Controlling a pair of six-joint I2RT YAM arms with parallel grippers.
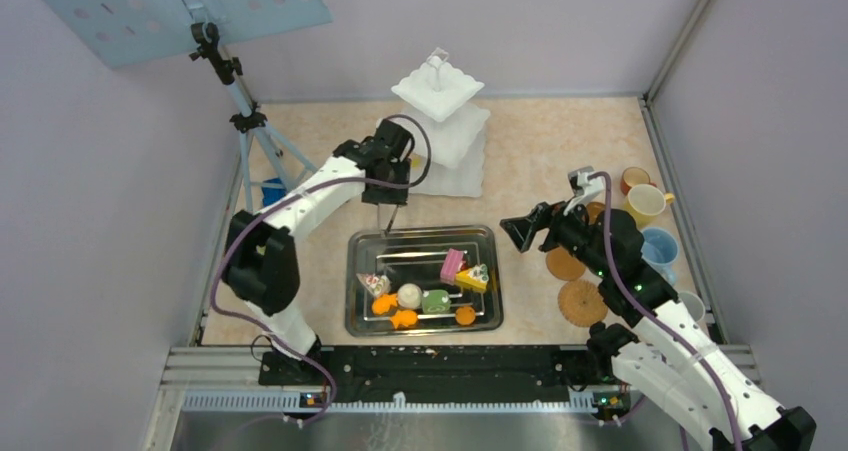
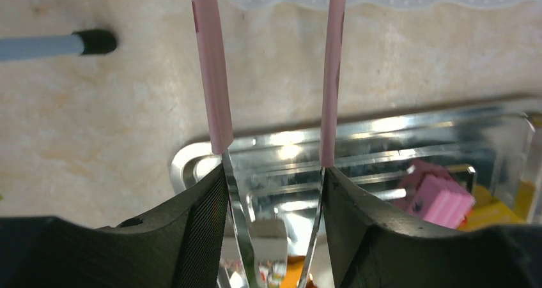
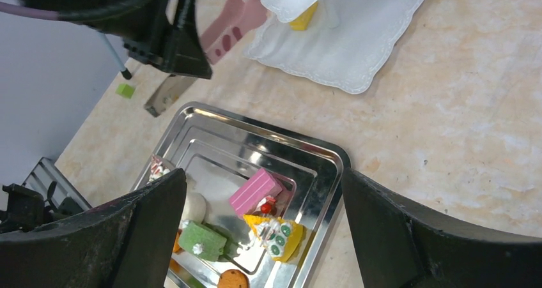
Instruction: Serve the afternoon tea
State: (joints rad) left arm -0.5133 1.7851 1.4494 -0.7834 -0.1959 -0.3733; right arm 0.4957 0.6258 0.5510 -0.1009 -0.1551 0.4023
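Left fingers (image 2: 192, 237) clamp the pink tongs (image 2: 211, 77); right fingers (image 3: 128, 237) spread wide, holding nothing.

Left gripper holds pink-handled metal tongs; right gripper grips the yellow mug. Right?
No: the right gripper is open and empty, per the right wrist view; the yellow mug stands on the table. The left gripper does hold the pink-handled metal tongs.

In the left wrist view the tongs (image 2: 214, 77) run off the top edge and their tips vanish at the bottom edge between the jaws, one of which covers part of the pink pastry (image 2: 441, 198). From above, the grey mug (image 1: 693, 304) is mostly hidden behind the right arm (image 1: 640, 286).
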